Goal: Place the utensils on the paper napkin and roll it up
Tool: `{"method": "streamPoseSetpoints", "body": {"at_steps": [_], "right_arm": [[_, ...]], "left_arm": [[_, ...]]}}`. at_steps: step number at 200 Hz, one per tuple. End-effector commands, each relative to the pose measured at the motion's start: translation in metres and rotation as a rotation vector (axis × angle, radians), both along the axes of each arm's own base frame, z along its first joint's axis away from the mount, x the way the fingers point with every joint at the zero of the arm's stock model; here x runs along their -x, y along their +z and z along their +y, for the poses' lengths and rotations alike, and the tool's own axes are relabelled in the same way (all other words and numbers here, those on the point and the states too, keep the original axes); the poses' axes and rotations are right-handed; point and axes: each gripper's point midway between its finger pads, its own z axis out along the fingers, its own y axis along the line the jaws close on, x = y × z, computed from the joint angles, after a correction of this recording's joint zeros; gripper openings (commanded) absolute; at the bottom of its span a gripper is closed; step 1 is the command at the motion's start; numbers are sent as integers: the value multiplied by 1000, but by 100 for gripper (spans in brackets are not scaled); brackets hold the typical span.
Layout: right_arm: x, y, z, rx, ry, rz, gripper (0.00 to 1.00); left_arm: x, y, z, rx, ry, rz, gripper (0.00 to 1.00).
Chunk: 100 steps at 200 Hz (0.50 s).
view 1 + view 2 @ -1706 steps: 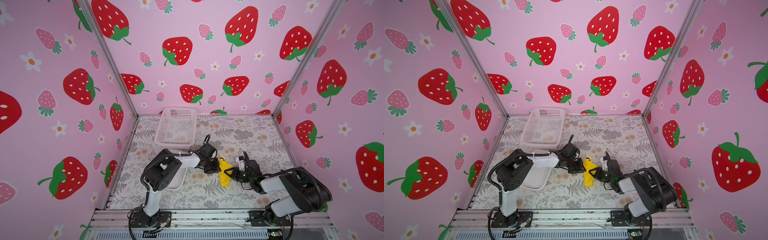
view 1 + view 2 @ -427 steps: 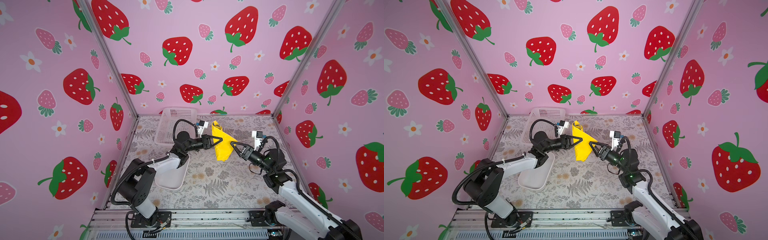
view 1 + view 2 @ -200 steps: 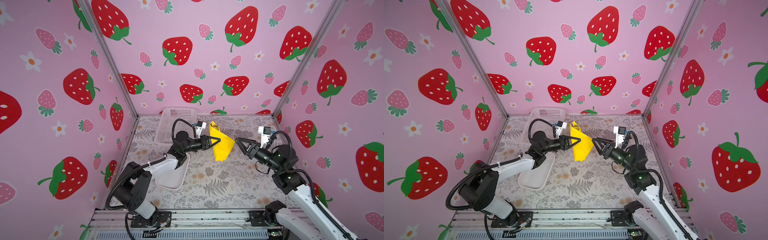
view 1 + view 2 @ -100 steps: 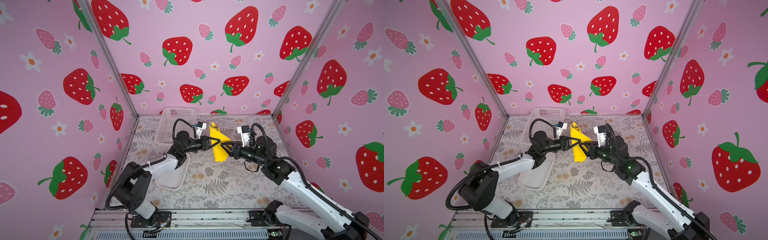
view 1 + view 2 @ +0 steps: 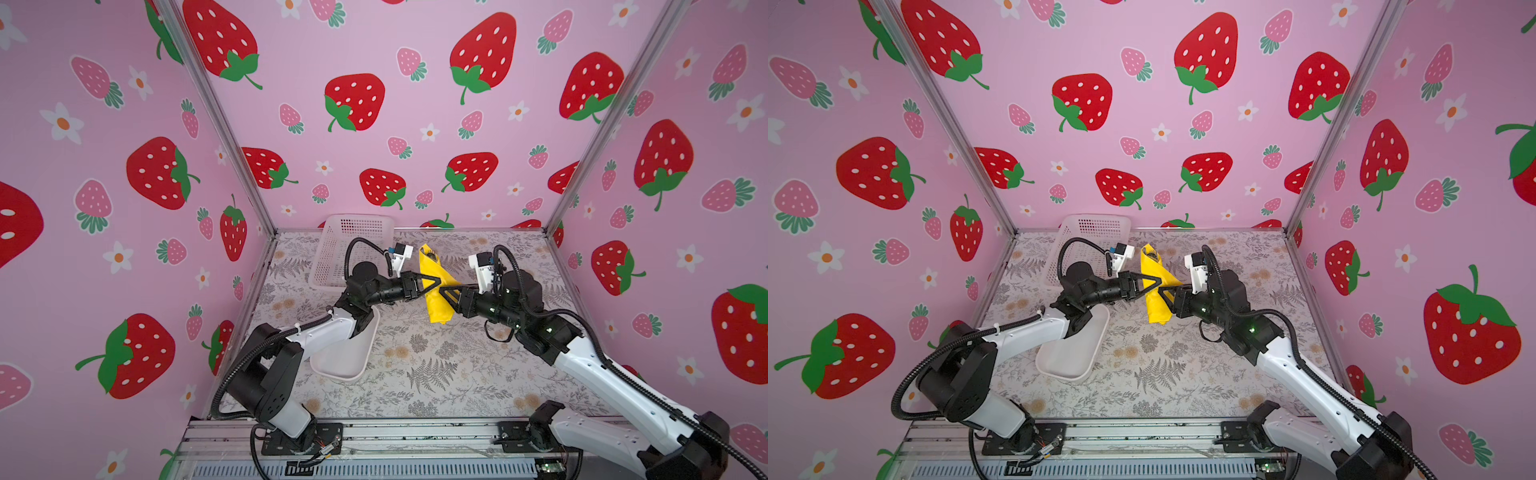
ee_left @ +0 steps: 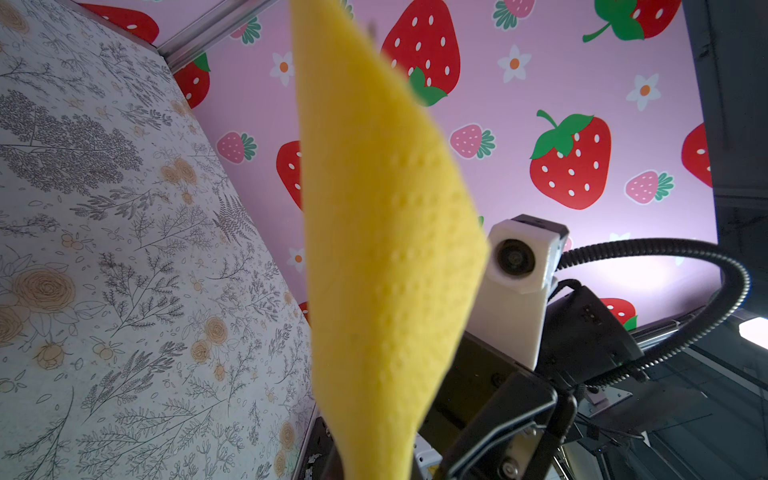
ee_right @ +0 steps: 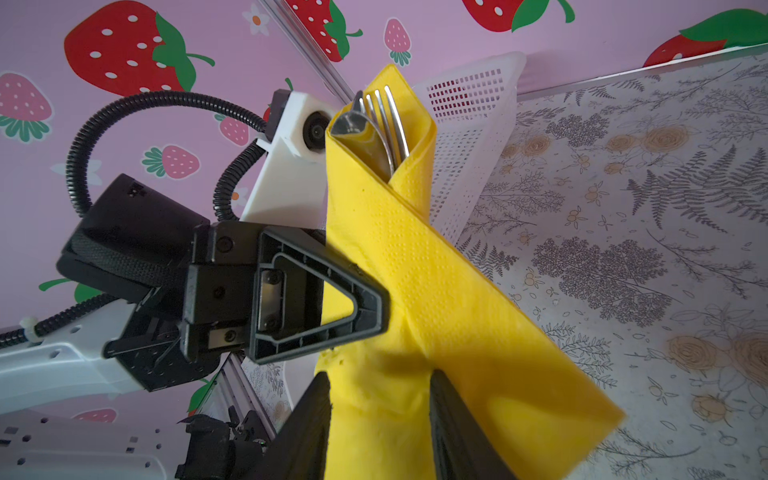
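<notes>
The bright yellow paper napkin (image 5: pixel 437 309) is wrapped into a narrow bundle. In both top views it hangs in the air over the middle of the floral-printed table (image 5: pixel 436 365), clear of the surface. The slim shiny metal utensils (image 7: pixel 380 124) sit inside it. In the right wrist view, fork tines and a spoon bowl poke out of the open upper end, and the knife cannot be made out for certain. One loose corner of the sheet juts sideways from the roll.

The left gripper (image 5: pixel 434 284) is clamped on the bundle's middle, reaching in from the left. The right gripper (image 7: pixel 380 436) meets it from the opposite side, nearer the closed end. Its two black fingers (image 7: pixel 316 428) lie against both flanks of the roll with paper filling the gap, but it is not gripping the napkin.

A white mesh basket (image 5: pixel 353 241) stands at the back left of the table. A white plastic tray (image 5: pixel 345 357) lies partly under the left forearm.
</notes>
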Motion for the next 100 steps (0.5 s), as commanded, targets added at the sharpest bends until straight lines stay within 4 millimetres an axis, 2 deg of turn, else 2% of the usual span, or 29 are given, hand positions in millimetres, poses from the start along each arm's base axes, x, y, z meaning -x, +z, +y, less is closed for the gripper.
{"method": "streamPoseSetpoints", "body": {"at_steps": [1,33,71,100], "right_arm": [[-2,10,1,-7,-7,-27,42],[2,13,8,-48,35,-27,42],[6,6,15,-50,82,-2,42],[6,8,10,-40,58,-7,42]], "left_arm": [[9,37,5,76,-19,-97,7],[11,39,4,80,-26,-99,7],[12,41,5,84,-26,-102,7],[11,42,6,78,-19,-103,7]]}}
